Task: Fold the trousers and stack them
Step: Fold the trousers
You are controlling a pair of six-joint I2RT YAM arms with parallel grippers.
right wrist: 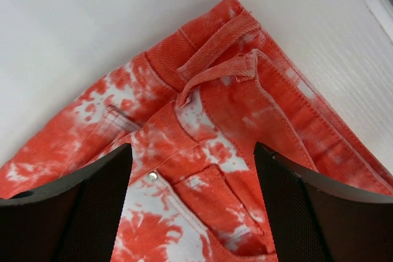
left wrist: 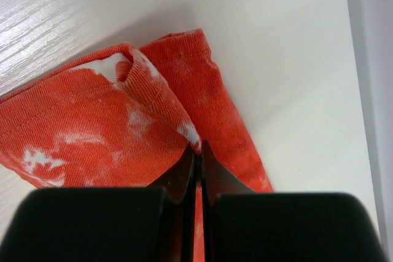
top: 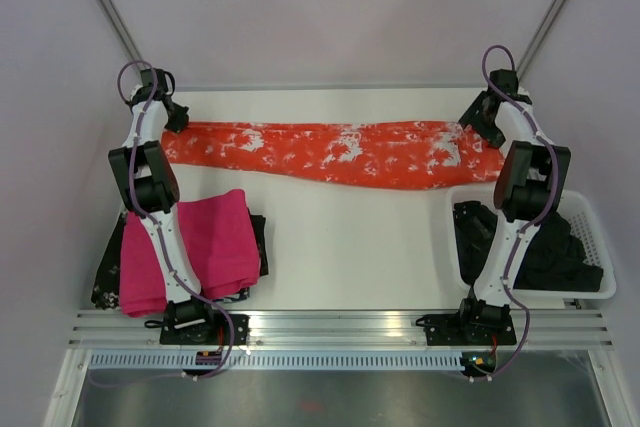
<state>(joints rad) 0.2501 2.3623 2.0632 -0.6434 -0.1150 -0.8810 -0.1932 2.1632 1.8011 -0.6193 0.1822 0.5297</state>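
The orange-red trousers with white blotches lie stretched in a long band across the far part of the table, legs one on the other. My left gripper is at their left end, shut on the hem of the leg cuffs. My right gripper is at their right end, open, its fingers standing either side of the waistband and pocket without pinching them.
A folded magenta-pink cloth lies on a dark garment at the near left. A white basket with dark garments stands at the near right. The back wall runs just behind the trousers.
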